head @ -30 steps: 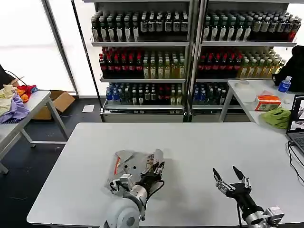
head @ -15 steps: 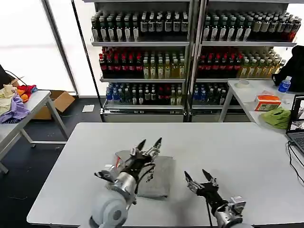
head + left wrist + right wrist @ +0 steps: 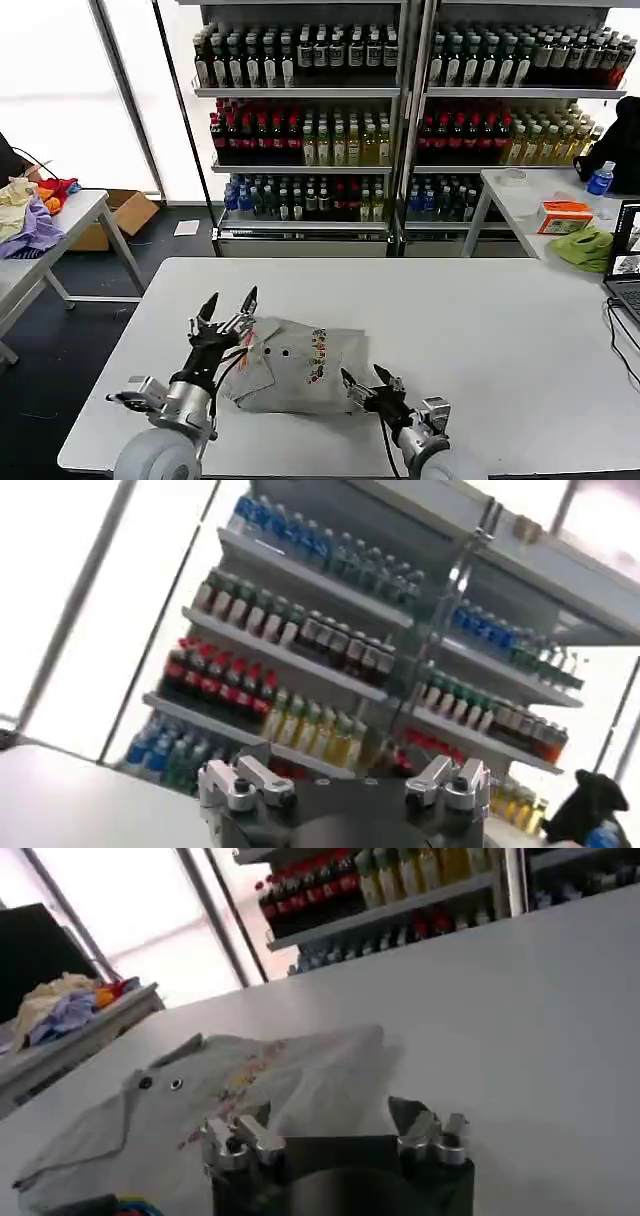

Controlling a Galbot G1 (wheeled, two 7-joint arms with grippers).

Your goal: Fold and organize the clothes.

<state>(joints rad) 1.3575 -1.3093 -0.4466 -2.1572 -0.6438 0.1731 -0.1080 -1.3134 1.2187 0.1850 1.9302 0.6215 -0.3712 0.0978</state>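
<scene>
One of the clothes, a light grey shirt (image 3: 295, 365), lies flattened on the white table (image 3: 480, 310). It shows a multicoloured print, dark buttons and an orange-red collar lining at its left edge. My left gripper (image 3: 229, 300) hovers open above the shirt's left edge, fingers pointing up and away. My right gripper (image 3: 364, 376) is open, low at the shirt's near right corner. In the right wrist view the shirt (image 3: 260, 1073) lies just beyond the open right gripper (image 3: 335, 1133). In the left wrist view the left gripper (image 3: 340, 780) faces the bottle shelves with nothing between its fingers.
Bottle shelves (image 3: 400, 110) stand behind the table. A side table at the left holds a colourful fabric heap (image 3: 30, 210). Another table at the right carries a green cloth (image 3: 583, 246), an orange box (image 3: 563, 214) and a laptop (image 3: 626, 262).
My left gripper rose and swung left off the shirt. My right gripper moved left along the front edge up to the shirt's right corner.
</scene>
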